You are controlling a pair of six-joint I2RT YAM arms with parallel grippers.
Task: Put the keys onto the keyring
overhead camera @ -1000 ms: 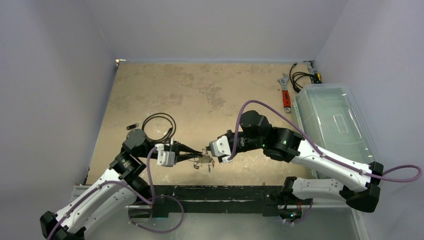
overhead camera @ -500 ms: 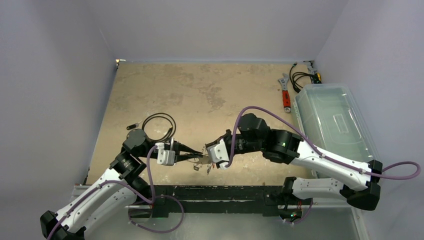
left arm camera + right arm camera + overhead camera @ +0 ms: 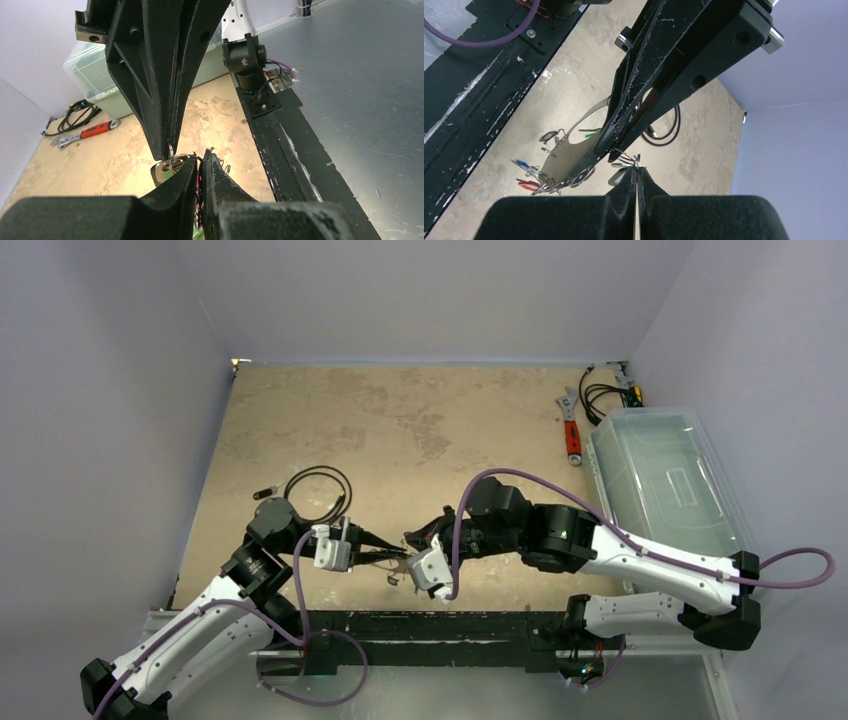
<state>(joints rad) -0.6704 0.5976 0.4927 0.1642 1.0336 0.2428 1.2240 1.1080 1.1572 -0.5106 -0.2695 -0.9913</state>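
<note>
In the right wrist view the keyring [image 3: 569, 155] shows as a flat silvery notched ring held off the table. Keys with blue [image 3: 521, 162], red [image 3: 527, 185] and green [image 3: 589, 134] tags hang from its rim. My left gripper [image 3: 201, 160] is shut on the keyring's edge. My right gripper [image 3: 637, 170] meets it tip to tip and is shut on a small wire loop [image 3: 628, 159]. A silvery key [image 3: 162, 173] hangs from that loop. From above, both grippers [image 3: 398, 558] [image 3: 410, 542] touch near the table's front edge.
A black coiled cable [image 3: 318, 492] lies just behind the left arm. A red-handled wrench [image 3: 572, 430] and a cable bundle [image 3: 605, 395] sit at the back right. A clear plastic bin [image 3: 665, 485] lines the right side. The black base rail [image 3: 430, 625] runs close in front.
The right arm has barely moved, and its wrist has turned a little. The left arm holds still.
</note>
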